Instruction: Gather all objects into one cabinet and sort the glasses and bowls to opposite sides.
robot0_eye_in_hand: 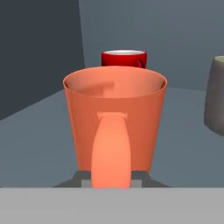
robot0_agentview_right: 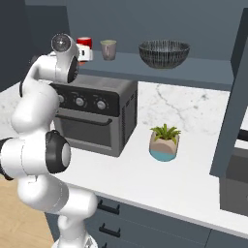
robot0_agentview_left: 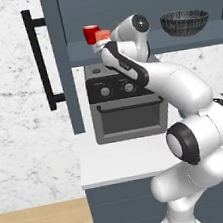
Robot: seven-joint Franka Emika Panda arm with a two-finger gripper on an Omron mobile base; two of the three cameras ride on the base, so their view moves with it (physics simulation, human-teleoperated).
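Note:
My gripper point(robot0_eye_in_hand: 111, 178) is shut on the handle of the orange mug point(robot0_eye_in_hand: 114, 120), which stands upright at the left end of the cabinet shelf point(robot0_agentview_left: 129, 45). I cannot tell whether it rests on the shelf. Just behind the orange mug point(robot0_agentview_left: 103, 35) stands the red mug point(robot0_eye_in_hand: 124, 58) point(robot0_agentview_left: 91, 34). To its right is the grey-beige mug point(robot0_eye_in_hand: 215, 98) point(robot0_agentview_right: 108, 49). The wide dark patterned bowl point(robot0_agentview_left: 185, 22) point(robot0_agentview_right: 163, 53) sits further right on the same shelf. The cabinet door point(robot0_agentview_left: 61, 65) stands open at the left, its black bar handle point(robot0_agentview_left: 39, 63) facing outward.
A dark toaster oven point(robot0_agentview_left: 125, 106) point(robot0_agentview_right: 92, 114) stands on the white counter point(robot0_agentview_left: 121, 162) right under the shelf and my arm. A small potted plant point(robot0_agentview_right: 164, 143) sits on the counter to its right. Another open dark door point(robot0_agentview_right: 232, 106) stands at the far right.

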